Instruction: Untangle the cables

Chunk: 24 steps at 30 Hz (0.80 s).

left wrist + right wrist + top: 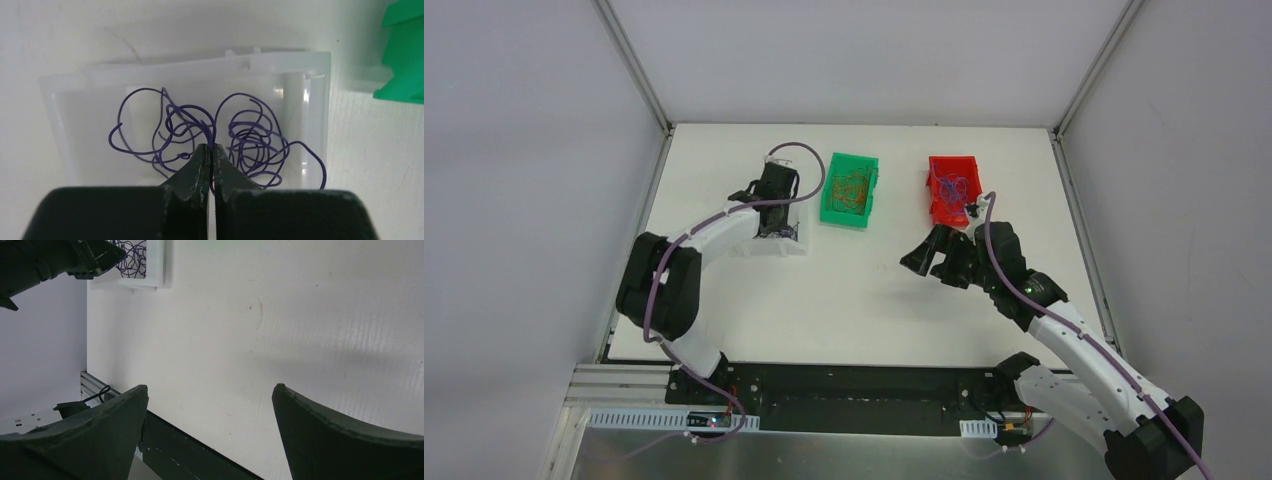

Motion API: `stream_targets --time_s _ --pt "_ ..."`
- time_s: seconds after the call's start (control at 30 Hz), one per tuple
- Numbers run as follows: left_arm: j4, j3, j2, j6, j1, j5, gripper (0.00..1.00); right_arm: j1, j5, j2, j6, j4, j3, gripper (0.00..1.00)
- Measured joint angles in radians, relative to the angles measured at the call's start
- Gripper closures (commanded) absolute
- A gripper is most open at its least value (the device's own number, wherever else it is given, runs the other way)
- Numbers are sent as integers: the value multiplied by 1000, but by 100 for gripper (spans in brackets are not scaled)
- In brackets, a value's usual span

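1. Left gripper (pixel 211 150): I am reading it as clenched. Its jaws are pressing together, and one strand of the purple cables (pixel 250 135) is running up into the tips, so I am judging it to be pinching that strand.

2. The purple cables are lying as a loose scribble inside the clear tray (pixel 320 100), directly under the tips.

3. Right gripper (pixel 210 386): it is hanging released with its jaws wide apart, carrying nothing over bare table (pixel 844 300), just in front of the red bin (pixel 939 165).

4. Orange-red cables (pixel 852 190) are sitting in the green bin (pixel 828 205) beside the tray. A blue and purple tangle (pixel 954 187) is sitting in the red bin.

5. Step in hand, in my judgement: sorting by colour, with the purple strands going to the clear tray. I cannot tell whether this strand is being set down or lifted.

6. If it is being set down, the next move is calling for a clean opening and a straight rise, so that the springy wire is not trailing out over the tray wall.

7. Surface and room: the table is showing white, matte and faintly scuffed. Plain white panels (pixel 524 150) on metal framing are enclosing it.
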Motion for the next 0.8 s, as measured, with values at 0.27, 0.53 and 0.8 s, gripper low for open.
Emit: stream_targets --time_s 0.27,0.53,0.8 --pt "-188 204 195 -81 61 107 100 0 -1 -5 1 -2 0 1" --pt "-263 242 165 -77 82 158 52 0 3 -22 0 -5 0 1" --pt "-303 241 -57 -92 82 183 1 -1 19 14 3 -21 12 1"
